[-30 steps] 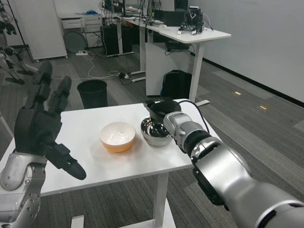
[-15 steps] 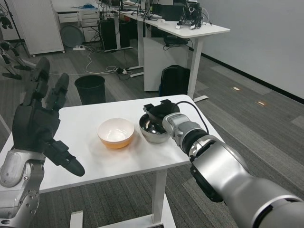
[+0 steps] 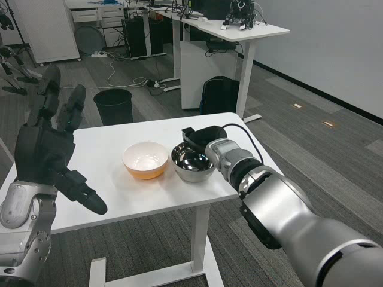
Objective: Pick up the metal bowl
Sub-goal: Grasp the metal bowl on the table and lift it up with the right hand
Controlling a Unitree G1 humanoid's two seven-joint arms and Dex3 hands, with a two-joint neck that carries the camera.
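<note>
Metal bowl sitting on the table beside an orange bowl.
Right hand is at its far rim; left hand is hovering spread wide. Probably light, stiff and slippery: the rim is offering the surest hold.

One head camera is looking forward and down over the white table, which is filling the frame's middle. Both forearms are entering from the lower corners, close to the lens; office floor is stretching across the top.
</note>
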